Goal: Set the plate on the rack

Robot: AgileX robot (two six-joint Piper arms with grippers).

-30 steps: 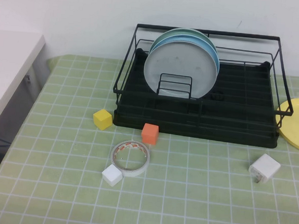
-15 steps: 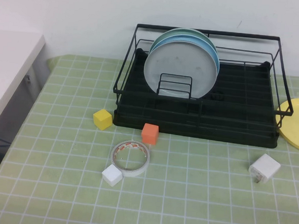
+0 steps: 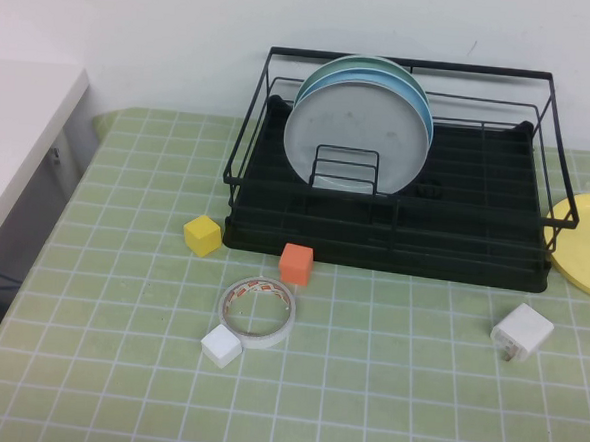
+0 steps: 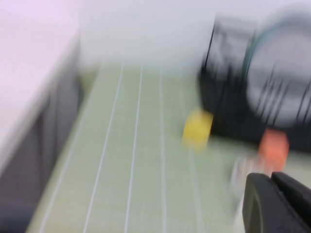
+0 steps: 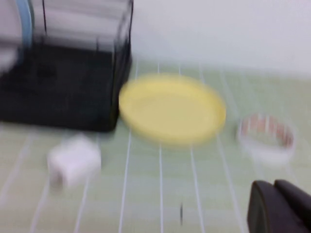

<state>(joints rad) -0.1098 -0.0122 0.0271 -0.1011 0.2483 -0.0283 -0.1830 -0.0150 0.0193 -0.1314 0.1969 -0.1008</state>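
The yellow plate [image 3: 586,244] lies flat on the green mat, just right of the rack, cut off by the high view's right edge. It shows whole in the right wrist view [image 5: 172,108]. The black wire rack [image 3: 473,262] stands at the back and holds a grey-white plate [image 3: 355,135] upright with light blue plates [image 3: 423,99] behind it. Only a bit of my left arm shows in the high view. My right gripper [image 5: 274,206] is shut and empty, well short of the yellow plate. My left gripper [image 4: 274,204] is shut and empty, on the rack's [image 4: 218,97] left side.
In front of the rack lie a yellow cube [image 3: 202,235], an orange cube [image 3: 295,263], a tape ring [image 3: 257,311], a white cube [image 3: 220,346] and a white charger block [image 3: 521,333]. Another tape ring [image 5: 266,133] lies beside the yellow plate. A white counter [image 3: 20,134] borders the left.
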